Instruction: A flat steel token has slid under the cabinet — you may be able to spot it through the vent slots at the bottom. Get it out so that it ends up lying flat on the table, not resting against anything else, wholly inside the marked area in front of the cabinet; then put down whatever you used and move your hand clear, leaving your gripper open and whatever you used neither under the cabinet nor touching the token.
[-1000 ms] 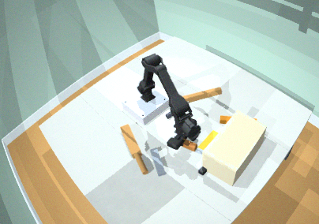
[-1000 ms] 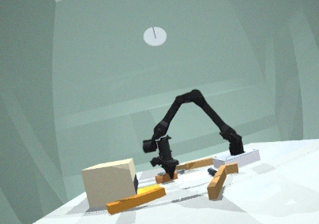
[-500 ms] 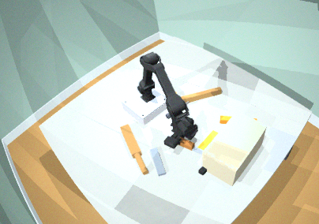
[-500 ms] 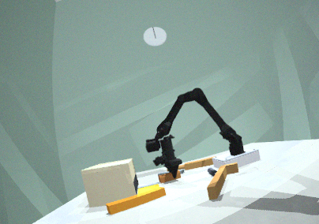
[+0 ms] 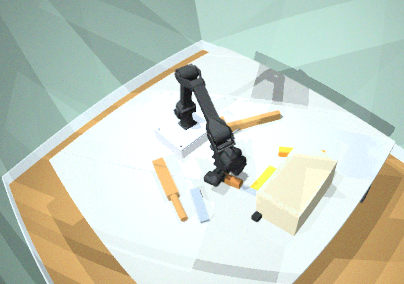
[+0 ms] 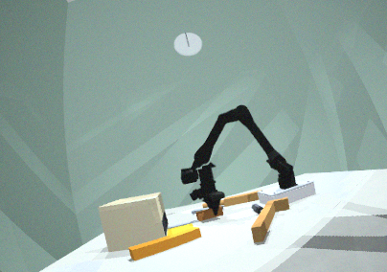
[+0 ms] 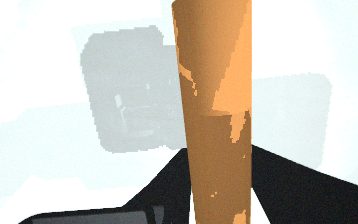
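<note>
My gripper [image 5: 225, 178] [image 6: 215, 211] [image 7: 214, 152] points down, shut on the wooden handle [image 5: 234, 181] [image 6: 204, 215] [image 7: 217, 90] of a tool, low over the table. A thin pale blade [image 5: 248, 190] [image 6: 183, 223] runs from the handle towards the cabinet [image 5: 295, 185] [image 6: 131, 225]; whether its far end is under the cabinet cannot be told. A flat yellow patch [image 5: 263, 178] [image 6: 180, 230] lies beside the blade, close to the cabinet front. The steel token cannot be made out in any view. The wrist view shows only the handle, the fingers and the pale table.
A wooden paddle-shaped piece [image 5: 164, 175] and a blue-grey bar [image 5: 200, 205] lie on the table away from the cabinet. A small black block [image 5: 256, 216] is near the cabinet's corner. An orange bar [image 5: 285, 151] [image 6: 165, 243] lies beside the cabinet. A longer wooden piece [image 5: 255, 120] [image 6: 262, 226] lies nearer the arm's base.
</note>
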### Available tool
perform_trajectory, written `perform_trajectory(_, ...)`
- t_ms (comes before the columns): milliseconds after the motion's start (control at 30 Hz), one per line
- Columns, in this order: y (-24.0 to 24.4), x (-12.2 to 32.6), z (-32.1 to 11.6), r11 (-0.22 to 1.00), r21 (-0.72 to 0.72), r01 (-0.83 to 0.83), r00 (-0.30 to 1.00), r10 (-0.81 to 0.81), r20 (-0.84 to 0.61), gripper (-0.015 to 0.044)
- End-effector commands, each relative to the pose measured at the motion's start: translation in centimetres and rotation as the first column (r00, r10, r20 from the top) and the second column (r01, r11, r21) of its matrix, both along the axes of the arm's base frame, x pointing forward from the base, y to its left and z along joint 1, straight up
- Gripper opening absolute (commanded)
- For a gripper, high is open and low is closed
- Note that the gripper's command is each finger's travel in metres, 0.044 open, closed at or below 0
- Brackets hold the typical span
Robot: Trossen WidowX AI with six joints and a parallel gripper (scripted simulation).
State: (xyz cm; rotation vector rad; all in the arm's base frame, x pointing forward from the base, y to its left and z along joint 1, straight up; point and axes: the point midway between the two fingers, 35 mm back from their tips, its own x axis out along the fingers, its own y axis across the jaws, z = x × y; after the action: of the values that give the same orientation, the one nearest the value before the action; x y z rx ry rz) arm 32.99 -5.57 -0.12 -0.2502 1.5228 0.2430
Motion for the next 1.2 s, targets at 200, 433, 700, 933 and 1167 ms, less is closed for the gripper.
perform_trajectory(200, -0.4, -1.2, -0.1, 1.0, -0.001, -0.001, 1.0, 0.001, -0.003, 0.0)
perform_trajectory(433, -0.7, -2.0, -0.2, 1.0, -0.001, -0.001, 1.0, 0.001, -0.004, 0.0)
perform_trajectory(700, -1.1, -3.0, -0.2, 1.0, -0.002, -0.001, 1.0, 0.001, -0.005, 0.0)
perform_trajectory(933, -1.4, -3.8, -0.2, 1.0, -0.002, -0.001, 1.0, 0.001, -0.005, 0.0)
perform_trajectory(1167, -1.7, -4.7, -0.3, 1.0, -0.002, -0.001, 1.0, 0.001, -0.006, 0.0)
